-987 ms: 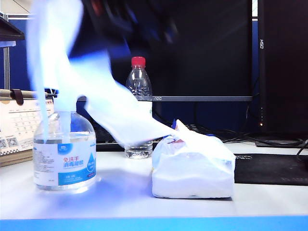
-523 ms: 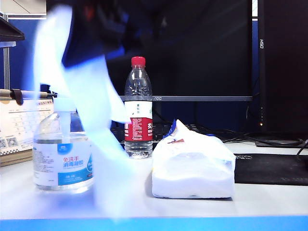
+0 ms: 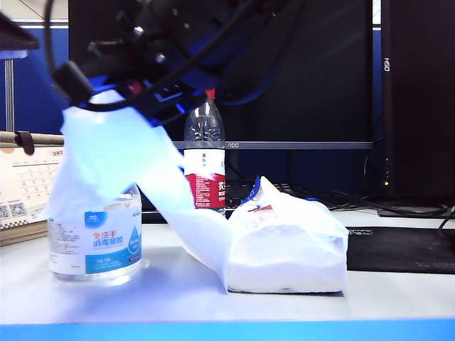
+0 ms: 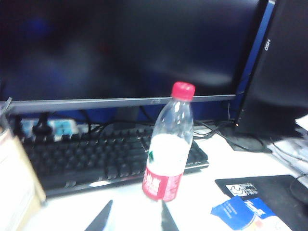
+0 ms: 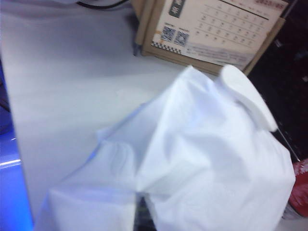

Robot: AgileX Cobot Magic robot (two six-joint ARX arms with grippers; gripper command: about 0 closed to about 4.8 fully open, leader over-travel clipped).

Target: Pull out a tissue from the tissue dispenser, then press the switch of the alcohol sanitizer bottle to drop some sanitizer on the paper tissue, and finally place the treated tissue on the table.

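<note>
Above the alcohol sanitizer bottle [image 3: 96, 238] a pulled-out tissue [image 3: 135, 170] is held by the right gripper [image 3: 131, 89], whose fingers are closed on its upper edge. The sheet is draped over the bottle's top, presumably so that gel from the switch [image 5: 245, 96], the white pump head seen at the sheet's edge in the right wrist view, can be caught on the paper. Its lower end trails down beside the tissue dispenser [image 3: 284, 245], which lies on the white surface [image 3: 178, 284] just beside the bottle; whether that end is freed from the pack cannot be told. The left gripper [image 4: 132, 221] is kept slightly open and empty, near a red-capped water bottle [image 4: 168, 149] and a keyboard [image 4: 91, 154], judged to be held ready for pressing the pump.
</note>
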